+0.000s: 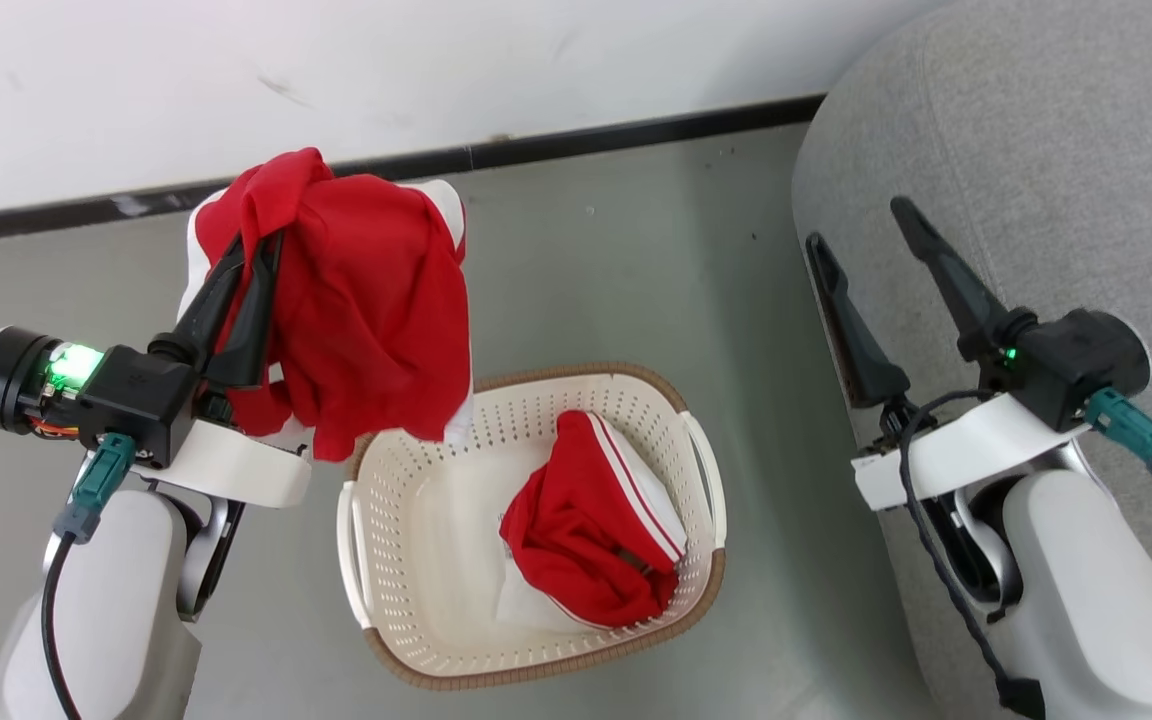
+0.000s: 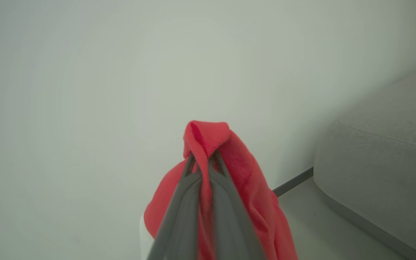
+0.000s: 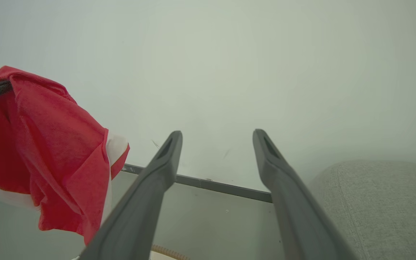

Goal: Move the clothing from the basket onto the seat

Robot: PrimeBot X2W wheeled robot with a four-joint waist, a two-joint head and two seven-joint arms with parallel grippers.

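Squeezed tight on a red garment (image 1: 366, 310) above the basket (image 1: 536, 376), the left gripper (image 1: 256, 245) should hand it over to the right one; the right gripper (image 1: 856, 222) gapes empty.

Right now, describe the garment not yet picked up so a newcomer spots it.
Start at the grey sofa on the right; on the floor to its left stands a cream perforated basket with a brown rim. In it, toward the right wall, lies a crumpled red garment with white stripes. The other red garment hangs from the left pincer, outside the basket; this one lies loose.
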